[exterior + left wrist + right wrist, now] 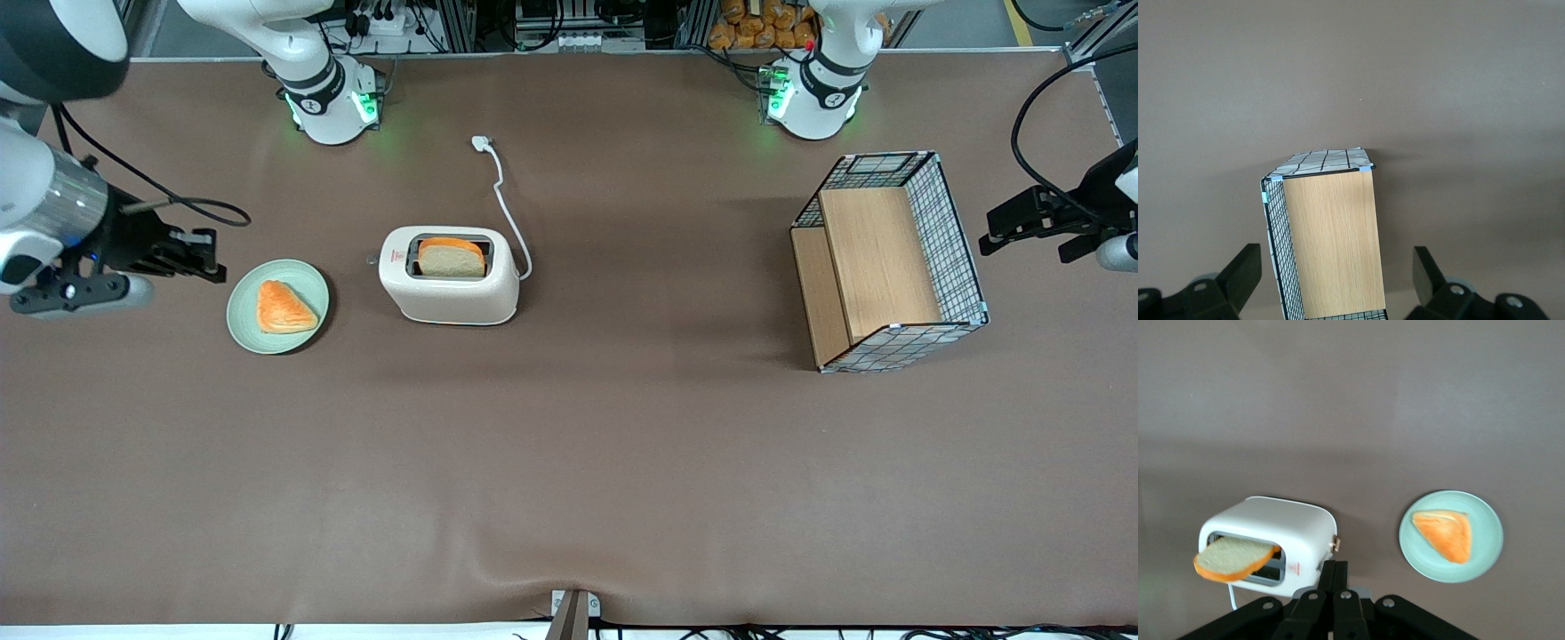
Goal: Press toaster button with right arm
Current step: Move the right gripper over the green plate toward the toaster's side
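Observation:
The cream-white toaster [449,274] [1291,527] stands on the brown table with a slice of bread [452,256] [1231,559] sticking out of its top slot. The toaster button [372,260] [1335,544] is a small tab on the narrow end face with the red logo, which faces the working arm's end of the table. My right gripper [212,256] [1334,565] hovers near that end, beside a green plate [307,333], which lies between it and the toaster. Its fingers are pressed together, shut on nothing, and point toward the button.
The green plate [1485,553] carries an orange triangular pastry [284,308] [1446,535]. The toaster's white cord ends in a plug [481,142] farther from the front camera. A wire basket with wooden shelves [965,258] [1275,220] lies toward the parked arm's end.

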Robot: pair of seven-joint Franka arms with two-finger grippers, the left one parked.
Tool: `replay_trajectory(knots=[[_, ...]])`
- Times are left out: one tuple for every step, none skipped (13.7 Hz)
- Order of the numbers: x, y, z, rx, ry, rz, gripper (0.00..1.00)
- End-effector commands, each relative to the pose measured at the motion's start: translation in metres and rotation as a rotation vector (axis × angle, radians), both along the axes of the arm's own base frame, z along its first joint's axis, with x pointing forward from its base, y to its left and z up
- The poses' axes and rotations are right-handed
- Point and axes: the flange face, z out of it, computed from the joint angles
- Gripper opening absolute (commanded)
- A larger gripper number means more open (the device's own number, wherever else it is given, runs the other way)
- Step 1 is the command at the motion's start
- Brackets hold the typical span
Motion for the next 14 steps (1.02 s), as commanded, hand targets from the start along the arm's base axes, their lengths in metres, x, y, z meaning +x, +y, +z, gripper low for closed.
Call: replay_trajectory(knots=[[-0.001, 0.019, -0.033, 0.038, 0.001, -0.003, 0.0], [-0.004, 0.029, -0.05, 0.037, 0.008, 0.007, 0.0], [-0.006, 0.031, -0.067, 0.034, 0.016, 0.005, 0.0], [-0.01, 0.03, -0.083, 0.031, 0.035, 0.0, 0.0], [-0.013, 0.03, -0.093, 0.028, 0.055, -0.002, 0.0], [-0.018, 0.028, -0.102, 0.027, 0.076, -0.005, 0.0], [-0.024, 0.026, -0.109, 0.038, 0.096, -0.013, 0.0], [-0.03, 0.023, -0.116, 0.057, 0.119, -0.029, 0.0], [-0.038, 0.022, -0.118, 0.078, 0.131, -0.037, 0.0], [-0.044, 0.022, -0.122, 0.08, 0.142, -0.039, 0.0], [-0.049, 0.022, -0.126, 0.08, 0.153, -0.039, 0.0], [-0.055, 0.025, -0.129, 0.079, 0.161, -0.032, 0.0], [-0.061, 0.026, -0.133, 0.078, 0.167, -0.031, 0.0], [-0.067, 0.025, -0.137, 0.081, 0.167, -0.036, 0.0]])
